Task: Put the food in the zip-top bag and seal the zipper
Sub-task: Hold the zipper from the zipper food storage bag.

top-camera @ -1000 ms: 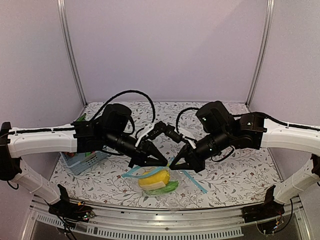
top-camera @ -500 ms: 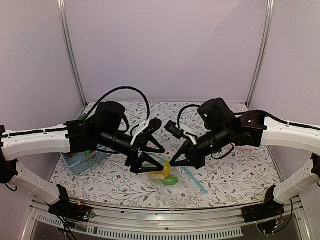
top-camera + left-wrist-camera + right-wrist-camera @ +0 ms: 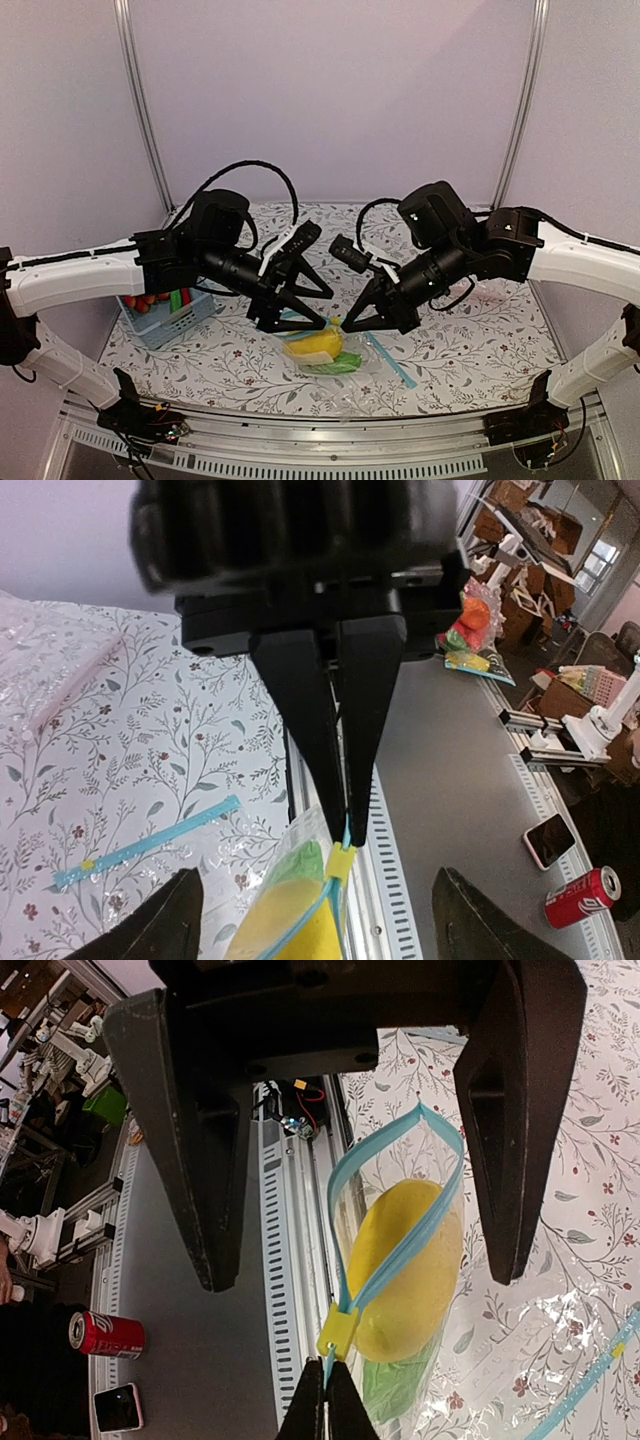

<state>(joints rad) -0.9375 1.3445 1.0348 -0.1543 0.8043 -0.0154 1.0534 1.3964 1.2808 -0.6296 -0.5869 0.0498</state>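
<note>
The left gripper (image 3: 328, 311) and right gripper (image 3: 347, 323) meet tip to tip over the zip-top bag (image 3: 358, 350), leaving no passage between them. The left's spread fingers flank the zipper (image 3: 395, 1255), and the right's pinch its end. A basket (image 3: 165, 318) blocks the left side, while open table (image 3: 480, 350) lies to the right.

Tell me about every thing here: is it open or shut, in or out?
left gripper: open, holding nothing.
right gripper: shut on the zipper's end, by the yellow slider.
zipper: not sealed, its two sides gape apart.
zip-top bag: open at the mouth, filled.
food: yellow and green pieces both inside the bag.
</note>
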